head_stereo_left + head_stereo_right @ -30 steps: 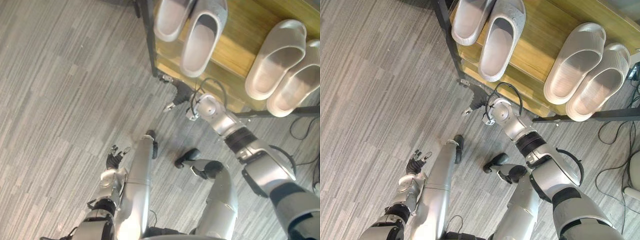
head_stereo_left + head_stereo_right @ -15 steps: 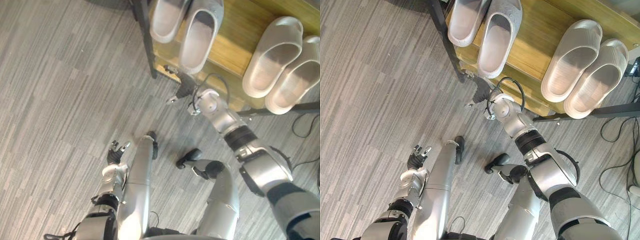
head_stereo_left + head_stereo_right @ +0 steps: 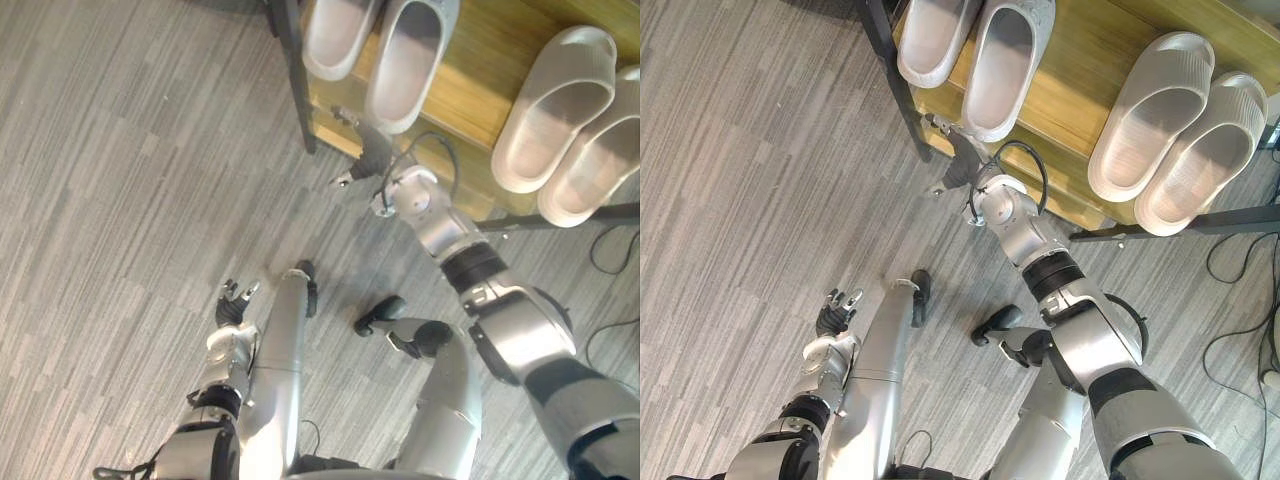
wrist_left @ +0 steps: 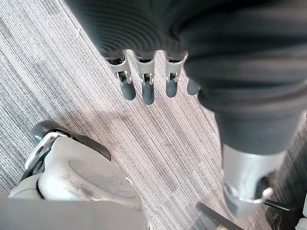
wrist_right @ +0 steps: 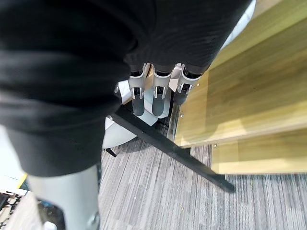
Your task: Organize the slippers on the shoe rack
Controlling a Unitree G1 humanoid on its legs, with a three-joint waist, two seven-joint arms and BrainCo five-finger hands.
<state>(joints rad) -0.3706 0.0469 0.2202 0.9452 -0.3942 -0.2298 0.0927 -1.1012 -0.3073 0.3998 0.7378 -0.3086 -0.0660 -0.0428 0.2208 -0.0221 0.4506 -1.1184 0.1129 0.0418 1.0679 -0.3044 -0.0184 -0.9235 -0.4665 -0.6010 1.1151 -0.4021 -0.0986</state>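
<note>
A wooden shoe rack with a black frame stands ahead of me. On its top shelf at the left lie two grey slippers side by side. Two pale beige slippers lie at its right. My right hand is stretched toward the rack's front edge, just below the grey pair and beside the lower shelf. Its fingers are straight and hold nothing. My left hand hangs low over the floor at my left side, its fingers relaxed and holding nothing.
The rack's black corner post stands just left of my right hand, and a black frame bar runs under the wooden shelf. Grey striped carpet stretches to the left of the rack.
My right hand has moved up closer to the rack's front edge under the grey slippers. The left hand has hardly moved.
</note>
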